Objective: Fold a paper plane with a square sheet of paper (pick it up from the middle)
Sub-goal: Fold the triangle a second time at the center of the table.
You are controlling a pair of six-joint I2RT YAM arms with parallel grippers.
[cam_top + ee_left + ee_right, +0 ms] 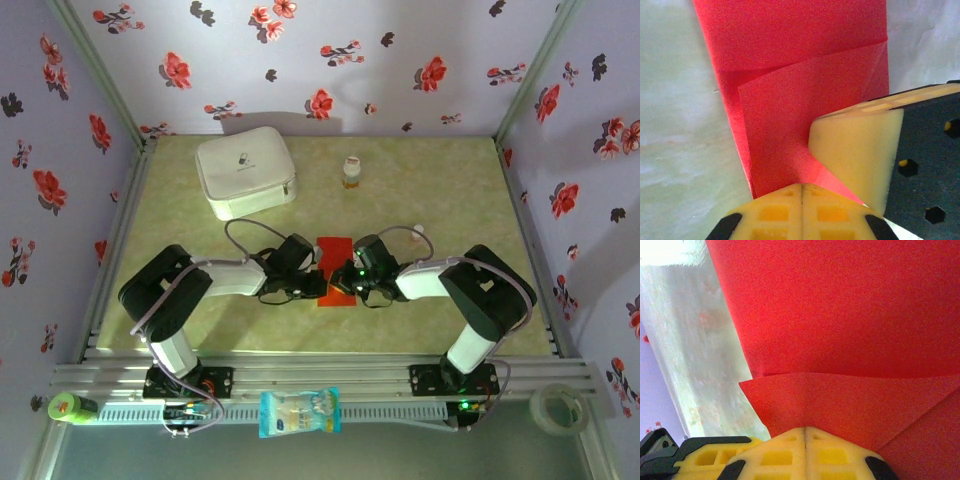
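We've got the square sheet of paper [336,250] partly folded mid table [420,180], long axis near-to-far; left pincer [802,196] and right pincer [805,436] both pressed together, tips on it

Sheet of paper [337,262]: my left gripper [318,270] at its left edge, my right gripper [352,272] at its right; zip case [245,172] behind-left, small bottle [350,172] directly behind, snack packet [299,412] in front.

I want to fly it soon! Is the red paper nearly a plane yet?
Not yet. Done: the red paper already has folded flaps. Now: the left gripper and right gripper, both shut, rest their tips on it. Left: it is not a pointed plane shape yet, so it probably needs more folds.
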